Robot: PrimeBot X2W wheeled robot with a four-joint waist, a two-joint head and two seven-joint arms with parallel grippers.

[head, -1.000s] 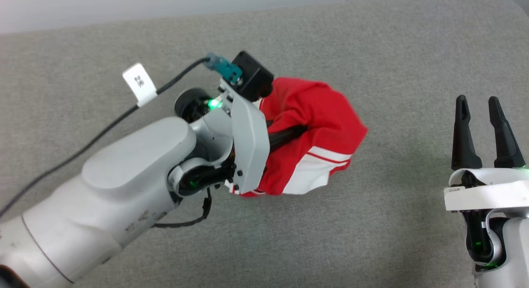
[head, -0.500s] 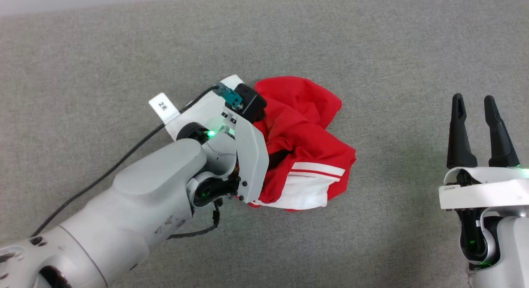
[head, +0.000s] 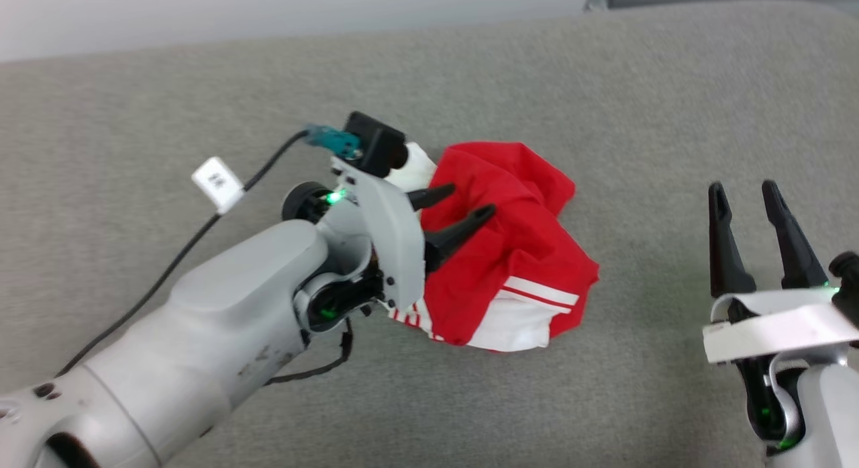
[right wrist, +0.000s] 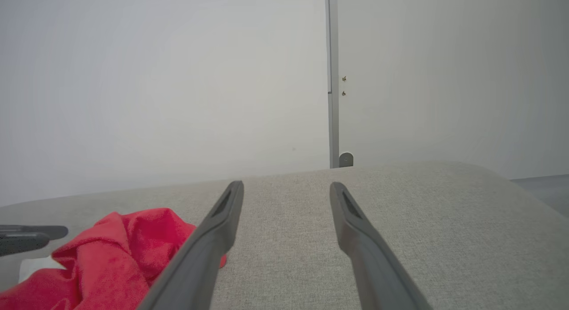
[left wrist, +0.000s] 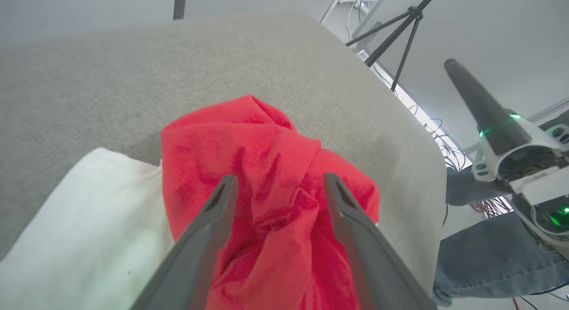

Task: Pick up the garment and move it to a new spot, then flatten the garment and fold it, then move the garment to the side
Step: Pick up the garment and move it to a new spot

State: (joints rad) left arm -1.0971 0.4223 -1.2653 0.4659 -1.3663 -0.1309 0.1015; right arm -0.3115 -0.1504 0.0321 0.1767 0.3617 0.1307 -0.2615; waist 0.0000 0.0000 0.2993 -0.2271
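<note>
Head view: the left gripper [head: 473, 198] has both dark fingers spread wide, angled over the garment [head: 517, 253], which lies crumpled in a heap on the grey fabric surface [head: 201, 85]. Most of the red cloth sits ahead of and beneath those fingertips. A white sleeve [head: 517, 323] with red-and-white striped trim lies at the side of the heap nearest the robot, off to one side of the fingers. The right gripper [head: 743, 186] also has its fingers wide apart, with bare grey surface between them. It is well clear of the garment, which lies off to the left of its fingers. Left wrist view: a raised fold of red cloth sits between the two left fingertips, and white cloth lies outside the left-hand finger. Whether the tips press on the fabric cannot be told. Past the right-hand finger, beyond the surface edge, a denim-clad leg [left wrist: 489, 261] is visible. Right wrist view: the right fingers frame bare surface, and the red heap lies low outside the left-hand finger.
</note>
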